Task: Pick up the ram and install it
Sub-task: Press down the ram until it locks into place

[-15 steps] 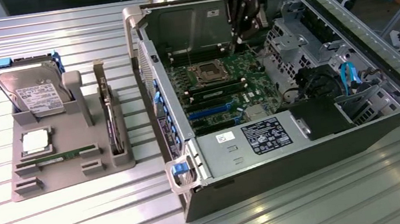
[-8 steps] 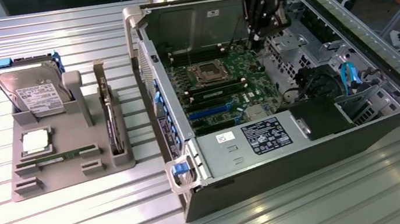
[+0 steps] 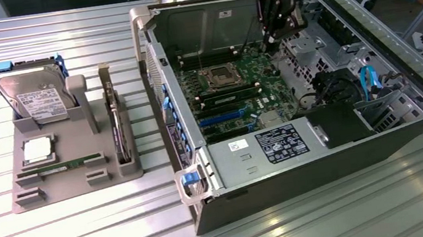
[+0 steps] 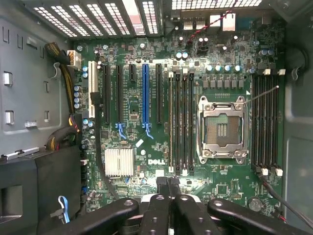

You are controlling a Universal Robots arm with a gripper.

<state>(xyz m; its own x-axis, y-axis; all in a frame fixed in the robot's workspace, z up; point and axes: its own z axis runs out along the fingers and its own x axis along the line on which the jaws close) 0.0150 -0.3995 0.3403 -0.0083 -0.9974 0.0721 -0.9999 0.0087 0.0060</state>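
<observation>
1. Ribbed metal slats form the desk [image 3: 87, 235], which carries an open computer case [image 3: 301, 162] and, toward the exterior view's left, a grey holder tray [image 3: 55, 190].
2. Nearest in the case, a silver power supply [image 3: 281, 143] bears a white-printed label; the print is too small to read.
3. On the tray, the ram [image 3: 62, 167] lies flat in a slot, a narrow green stick. Just behind it rests a square silver processor [image 3: 39, 149]. A dark expansion card [image 3: 117, 125] stands upright beside them.
4. Farther back on the tray, a hard drive [image 3: 29, 88] leans upright with a white label, text illegible.
5. Inside the case, the green motherboard [image 4: 161, 142] carries the word "DELL" in white near a silver heatsink [image 4: 119, 162]. An empty processor socket [image 4: 221, 128] sits between banks of black memory slots [image 4: 180, 122].
6. The pincer [image 3: 280, 28] hangs above the motherboard at the far end of the case, well apart from the ram. Its fingers [image 4: 161, 188] are pressed together and grip nothing.
</observation>
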